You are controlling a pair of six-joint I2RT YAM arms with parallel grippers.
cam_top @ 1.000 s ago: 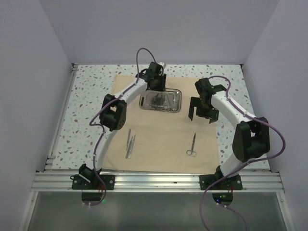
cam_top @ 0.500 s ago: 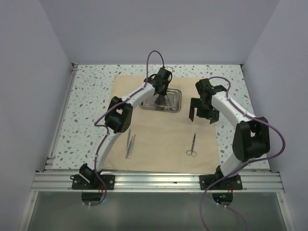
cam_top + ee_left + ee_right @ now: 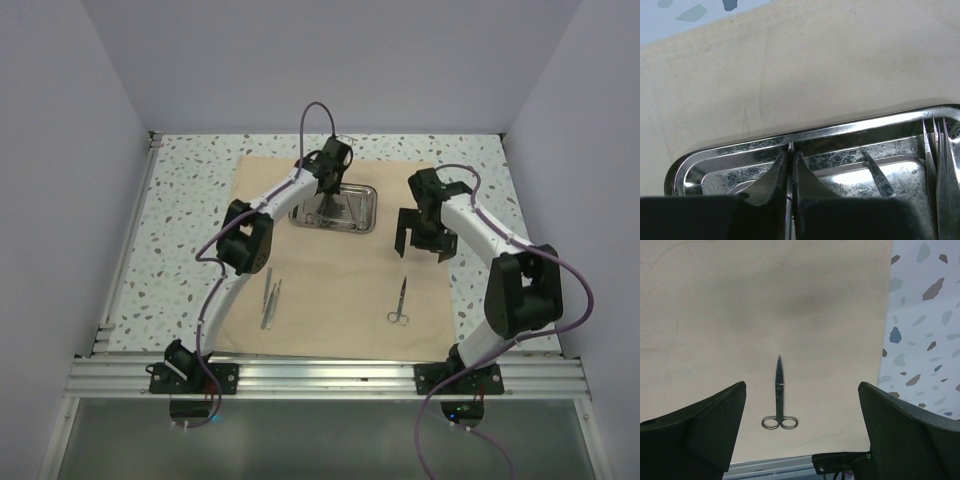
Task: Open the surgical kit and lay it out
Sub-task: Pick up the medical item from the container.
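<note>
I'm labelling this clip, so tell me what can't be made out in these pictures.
Left wrist: which thin steel instrument the left gripper pinches; its fingers hide it.
Top view: contents of the steel tray; too small, and the left arm overlaps.
Top view: the instrument pair on the cloth wrap; too small to name.

Beige cloth wrap (image 3: 330,285) lies plain, no pattern, over a white surface (image 3: 185,200) speckled with grey and blue-grey flecks. At twelve o'clock the tray (image 3: 372,212) gleams mirror-silver. The left hand (image 3: 790,154) is black, a thin silver instrument (image 3: 790,146) glinting between its fingers. The right hand (image 3: 801,385) is black too. Dark steel-grey scissors (image 3: 778,390) at four o'clock, silvery tweezers (image 3: 270,300) at eight. White arms (image 3: 470,220), purple cables (image 3: 318,108).
</note>
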